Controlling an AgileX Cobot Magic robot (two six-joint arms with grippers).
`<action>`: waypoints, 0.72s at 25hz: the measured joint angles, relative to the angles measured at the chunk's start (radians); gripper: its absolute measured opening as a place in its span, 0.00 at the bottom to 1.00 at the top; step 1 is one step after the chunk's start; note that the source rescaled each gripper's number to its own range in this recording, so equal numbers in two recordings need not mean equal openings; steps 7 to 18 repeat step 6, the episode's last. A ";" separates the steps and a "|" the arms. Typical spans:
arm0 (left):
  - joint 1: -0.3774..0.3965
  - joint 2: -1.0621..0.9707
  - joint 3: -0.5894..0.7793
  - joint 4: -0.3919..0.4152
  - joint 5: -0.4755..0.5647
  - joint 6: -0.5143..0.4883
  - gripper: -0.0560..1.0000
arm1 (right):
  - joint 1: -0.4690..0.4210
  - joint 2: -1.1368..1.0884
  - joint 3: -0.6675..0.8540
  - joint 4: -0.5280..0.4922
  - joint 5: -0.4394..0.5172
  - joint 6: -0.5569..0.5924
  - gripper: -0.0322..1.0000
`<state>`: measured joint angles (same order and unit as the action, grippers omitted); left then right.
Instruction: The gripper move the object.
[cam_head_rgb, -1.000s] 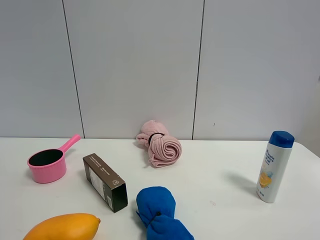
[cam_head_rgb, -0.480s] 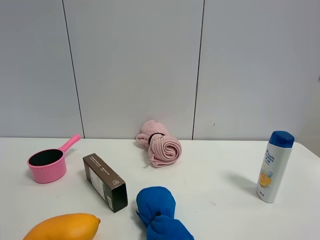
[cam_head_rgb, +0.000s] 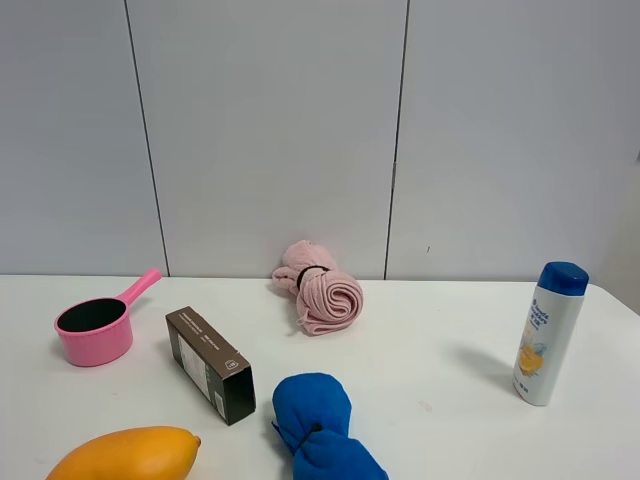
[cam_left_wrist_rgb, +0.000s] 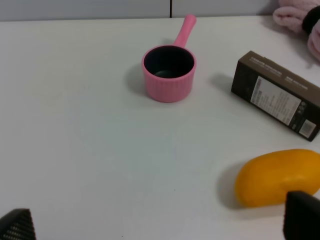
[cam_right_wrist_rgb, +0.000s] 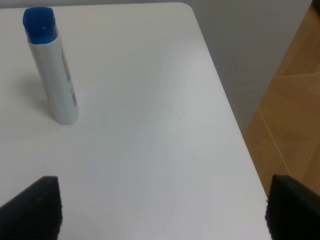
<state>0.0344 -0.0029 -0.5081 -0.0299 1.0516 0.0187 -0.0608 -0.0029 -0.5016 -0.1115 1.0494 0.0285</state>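
The dark brown carton (cam_head_rgb: 208, 365) with a white printed label lies on the white table, left of centre, between the pink saucepan and the blue cloth bundle. It also shows in the left wrist view (cam_left_wrist_rgb: 277, 95), well ahead of the left gripper (cam_left_wrist_rgb: 159, 225). That gripper is open and empty, with only its black fingertips (cam_left_wrist_rgb: 15, 226) showing at the frame corners. The right gripper (cam_right_wrist_rgb: 162, 210) is open and empty over the table's right end, far from the carton. Neither gripper nor arm shows in the exterior high view.
A pink saucepan (cam_head_rgb: 93, 328) stands at the left. A yellow mango (cam_head_rgb: 125, 455) lies at the front left, a blue cloth bundle (cam_head_rgb: 318, 425) at the front centre and a pink rolled towel (cam_head_rgb: 322, 290) at the back. A white blue-capped bottle (cam_head_rgb: 548, 333) stands right, near the table edge (cam_right_wrist_rgb: 220, 100).
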 joint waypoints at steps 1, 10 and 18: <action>0.000 0.000 0.000 0.000 0.000 0.000 1.00 | 0.000 0.000 0.000 0.000 0.000 0.000 0.72; 0.000 0.000 0.000 0.000 0.000 0.000 1.00 | 0.000 0.000 0.000 0.000 0.000 0.000 0.72; 0.000 0.000 0.000 0.000 0.000 0.000 1.00 | 0.000 0.000 0.000 0.000 0.000 0.000 0.72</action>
